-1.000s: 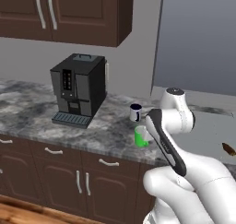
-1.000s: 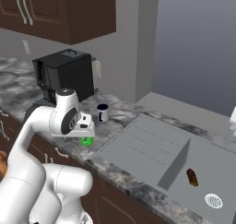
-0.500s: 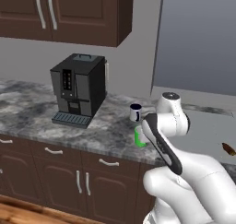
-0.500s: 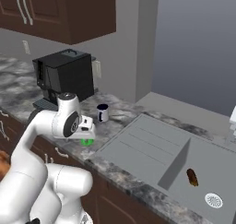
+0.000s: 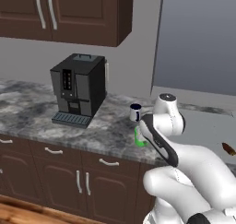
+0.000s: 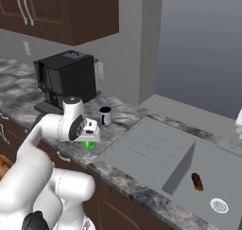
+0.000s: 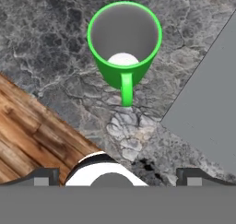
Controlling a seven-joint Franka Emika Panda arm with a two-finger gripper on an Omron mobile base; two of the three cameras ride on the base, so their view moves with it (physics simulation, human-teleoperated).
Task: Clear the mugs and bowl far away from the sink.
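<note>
you are looking down through the hand camera at a green mug (image 7: pixel 123 43) standing upright on a grey marbled counter (image 7: pixel 41 43), its open mouth facing straight up at you. the mug sits at about 12 o'clock in that view, and its handle points toward 6 o'clock, back toward the gripper (image 7: pixel 115 174). a pale circle shows at the bottom of the mug's inside. the gripper's two dark finger tips (image 7: pixel 44 176) rise at the lower edge, set wide apart at their fullest spread, with nothing between them; they are clear of the mug and hold nothing. the counter's front edge runs diagonally at 8 o'clock, with wooden floor (image 7: pixel 32 135) beyond it, and the flat grey edge of the sink (image 7: pixel 207 121) lies at 3 o'clock.

in the right base view the green mug (image 6: pixel 88 145) shows just under the hand, near the counter's front edge. a second mug (image 6: pixel 105 115), white with a dark rim, stands upright further back, at about 1 o'clock from the green one and well apart from it, just left of the sink's ridged draining board (image 6: pixel 142 151). a black coffee machine (image 6: pixel 64 80) stands at 10 o'clock from both mugs. a small brown item (image 6: pixel 196 181) lies in the basin beside the round drain (image 6: pixel 219 205).

in the left base view the arm covers most of the green mug (image 5: pixel 138 140), with the dark-rimmed mug (image 5: pixel 135 112) just behind it.
</note>
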